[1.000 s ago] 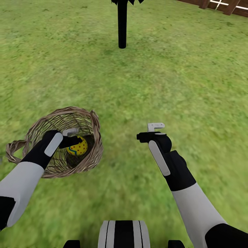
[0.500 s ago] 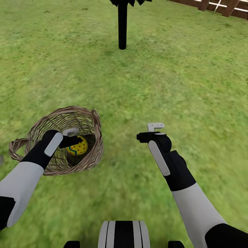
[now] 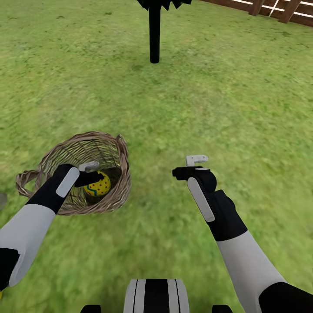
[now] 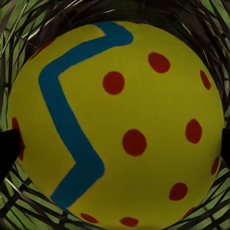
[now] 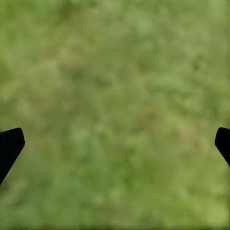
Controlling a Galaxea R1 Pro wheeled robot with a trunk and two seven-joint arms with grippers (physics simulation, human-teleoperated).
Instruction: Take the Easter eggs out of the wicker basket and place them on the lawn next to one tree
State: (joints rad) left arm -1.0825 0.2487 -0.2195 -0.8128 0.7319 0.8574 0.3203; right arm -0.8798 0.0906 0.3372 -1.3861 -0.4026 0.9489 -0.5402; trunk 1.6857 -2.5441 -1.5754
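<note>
A small round basket of woven light-brown wicker [image 3: 115, 150] is sitting on the mottled green grass of the lawn [image 3: 226, 100], to the near left of the scene. The left gripper [image 3: 92, 173] is reaching down inside the basket, and its dark fingertips [image 4: 8, 148] are lying against both sides of a bright yellow Easter egg with a blue zigzag band and red dots [image 3: 99, 184]. The jaws are standing about an egg's width apart, seemingly closed on the egg, which is sitting low in the basket; the left wrist view is showing wicker weave all around the egg [image 4: 120, 124]. Whether the egg is resting on the basket floor or lifted off it cannot be told. Any other eggs in the basket are hidden.

The right gripper [image 3: 191, 167] is hovering over bare grass to the right of the basket, well apart from it. Its fingertips [image 5: 9, 146] are sitting at the two edges of the right wrist view, so the jaws are spread wide and gripping nothing.

Farther off, a tree with a straight black trunk [image 3: 154, 34] is standing on the lawn beyond the basket, and a brown slatted wooden fence [image 3: 278, 9] is running across the far right corner.
</note>
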